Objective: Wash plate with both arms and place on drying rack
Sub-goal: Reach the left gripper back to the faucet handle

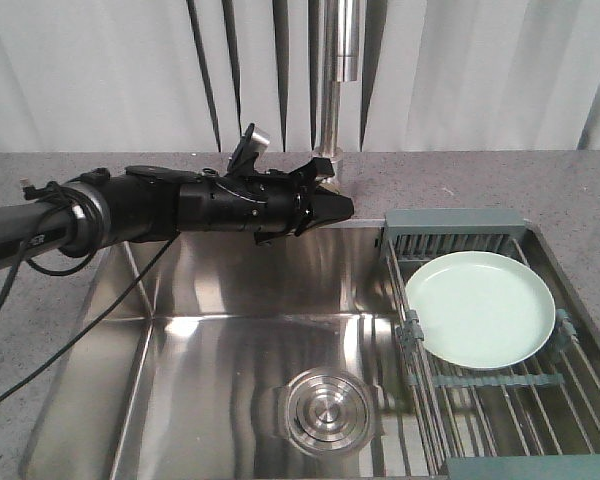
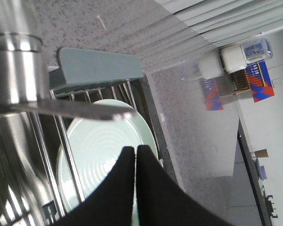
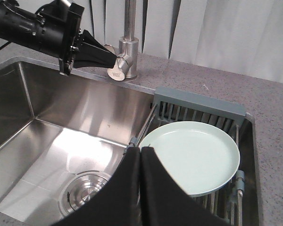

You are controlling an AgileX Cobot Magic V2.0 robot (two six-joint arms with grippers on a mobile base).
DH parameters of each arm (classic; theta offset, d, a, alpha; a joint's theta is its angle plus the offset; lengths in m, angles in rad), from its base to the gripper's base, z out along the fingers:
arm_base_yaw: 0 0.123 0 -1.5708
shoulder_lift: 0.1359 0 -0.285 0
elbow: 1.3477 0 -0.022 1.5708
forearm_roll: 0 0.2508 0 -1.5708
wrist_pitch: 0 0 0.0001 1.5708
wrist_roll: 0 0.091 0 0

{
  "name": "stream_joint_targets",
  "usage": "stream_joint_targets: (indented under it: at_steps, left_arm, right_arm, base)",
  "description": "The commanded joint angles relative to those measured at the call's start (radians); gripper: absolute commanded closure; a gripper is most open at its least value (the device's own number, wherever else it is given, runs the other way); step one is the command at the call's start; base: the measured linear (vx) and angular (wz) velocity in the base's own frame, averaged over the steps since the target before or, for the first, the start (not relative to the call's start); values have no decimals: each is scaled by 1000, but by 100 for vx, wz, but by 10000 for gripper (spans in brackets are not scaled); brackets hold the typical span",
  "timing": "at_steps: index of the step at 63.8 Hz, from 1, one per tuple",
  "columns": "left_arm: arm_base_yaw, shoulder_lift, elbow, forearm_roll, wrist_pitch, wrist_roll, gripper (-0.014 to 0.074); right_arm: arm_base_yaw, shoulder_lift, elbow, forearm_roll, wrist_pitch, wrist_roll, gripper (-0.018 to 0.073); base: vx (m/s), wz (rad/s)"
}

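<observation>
The pale mint-green plate (image 1: 480, 308) lies face up on the drying rack (image 1: 500, 385) over the right side of the sink. In the front view my left arm reaches in from the left, and its gripper (image 1: 338, 206) is shut and empty beside the faucet base. From the right wrist view the left gripper (image 3: 113, 58) sits right at the faucet lever (image 3: 117, 73); I cannot tell if they touch. The left wrist view shows the left gripper (image 2: 135, 149) shut, with the plate (image 2: 104, 146) beyond it. My right gripper (image 3: 140, 149) is shut and empty, held away from the plate, out of the front view.
The steel sink basin (image 1: 210, 360) has a round drain (image 1: 325, 410) at its bottom. The faucet column (image 1: 332, 80) rises behind the sink on the grey speckled counter (image 1: 100, 170). The grey-teal slotted end tray (image 3: 198, 104) closes the far end of the rack. A black cable (image 1: 70, 340) hangs from the left arm.
</observation>
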Motion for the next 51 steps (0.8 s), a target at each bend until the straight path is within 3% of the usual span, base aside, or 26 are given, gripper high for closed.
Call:
stream_joint_targets:
  at_steps: [1, 11, 37, 51]
  left_arm:
    - [-3, -10, -90, -58, 18, -35, 603]
    - [-3, 50, -187, -59, -7, -94, 603]
    - [12, 97, -319, -64, -100, -123, 603]
    - [26, 91, -321, -64, 40, -120, 603]
  right_arm:
    - [-5, 11, -27, 23, -63, -8, 568]
    - [-5, 11, -27, 23, -63, -8, 566]
    - [-5, 11, -27, 23, -63, -8, 565]
    - [-5, 11, -27, 23, -63, -8, 564]
  base:
    - [0, 0]
    - [0, 0]
    - [0, 0]
    - [0, 0]
